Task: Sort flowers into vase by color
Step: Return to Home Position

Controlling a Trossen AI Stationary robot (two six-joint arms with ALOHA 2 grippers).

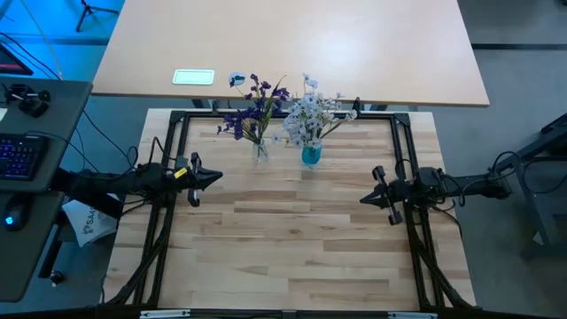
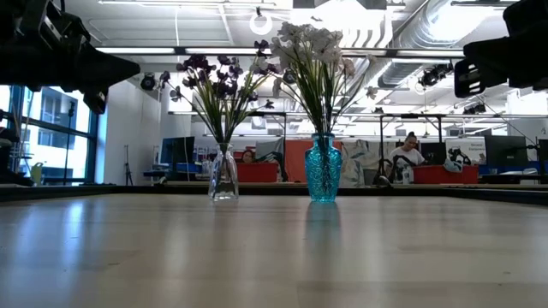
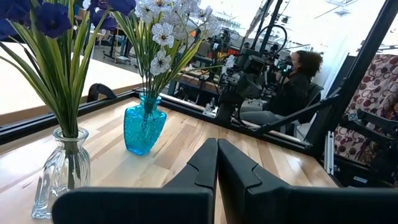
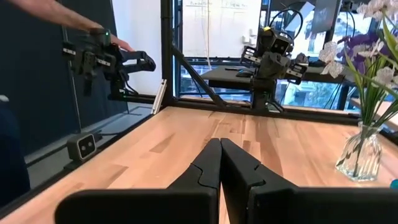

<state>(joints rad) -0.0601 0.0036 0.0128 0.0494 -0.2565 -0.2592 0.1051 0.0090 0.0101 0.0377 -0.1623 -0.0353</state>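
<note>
Dark jaws sit pressed together, empty, on the left gripper (image 1: 213,179) and right gripper (image 1: 365,198), at opposite sides of the table (image 1: 292,257). Purple flowers (image 1: 254,108) stand in the clear vase (image 1: 260,151), white flowers (image 1: 310,112) in the blue vase (image 1: 311,157) beside it. A careless swing could clip blossoms and topple a vase.

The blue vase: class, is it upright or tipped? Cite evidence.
Upright: the blue vase stands on its base on the table, white flowers rising from its neck.

place: robotics lab | cues: exposed ceiling ducts (image 2: 428,38), monitors (image 2: 505,147), seated person (image 2: 409,151), backlit keyboard (image 1: 19,158) beside rig
</note>
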